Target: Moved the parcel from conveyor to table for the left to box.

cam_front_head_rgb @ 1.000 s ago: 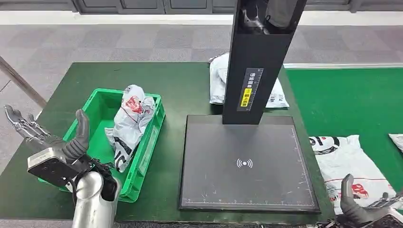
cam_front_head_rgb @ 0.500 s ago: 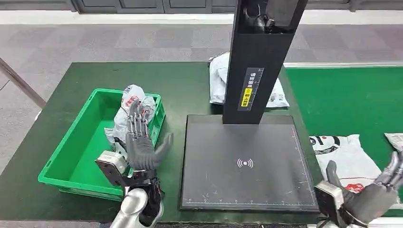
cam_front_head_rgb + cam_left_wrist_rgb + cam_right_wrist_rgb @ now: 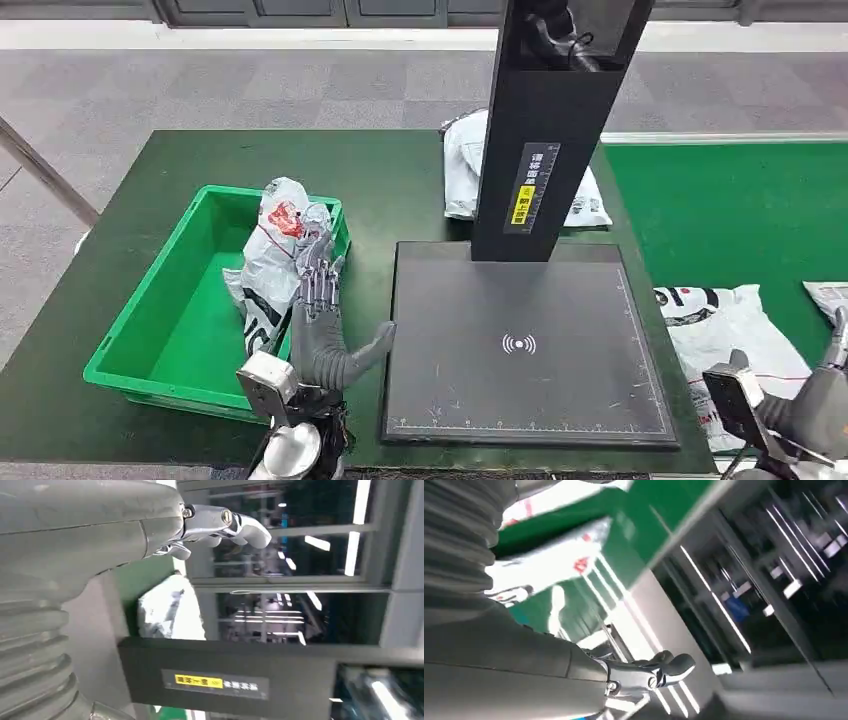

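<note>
The right hand (image 3: 815, 395) is showing at the lower right corner of the head view, raised with its fingers pointing up and apart, gripping nothing. The parcel (image 3: 735, 335), a white bag with red and black print, is lying flat on the green conveyor (image 3: 740, 210) just beside this hand, on its inner side and slightly ahead of it; the hand's wrist part is overlapping the bag's near edge in the picture, and whether they are touching I cannot tell. A second white bag (image 3: 825, 297) is peeking in at the frame's edge, just ahead of the right hand.

The left hand (image 3: 325, 325) is standing upright with its fingers straight and spread and its thumb sticking out towards the black scanner plate (image 3: 520, 345), holding nothing. The plate is lying just beside this hand on its thumb side. The green box (image 3: 150, 330) is sitting just on the hand's other side, with a crumpled white bag (image 3: 275, 250) leaning against the box's wall, right ahead of the fingertips. Well ahead of the left hand, behind the black scanner post (image 3: 545, 140), another white bag (image 3: 465, 175) is resting on the dark green table (image 3: 180, 160).

In the right wrist view, a blurred white bag with red marks (image 3: 554, 555) is showing on green beyond the hand.
</note>
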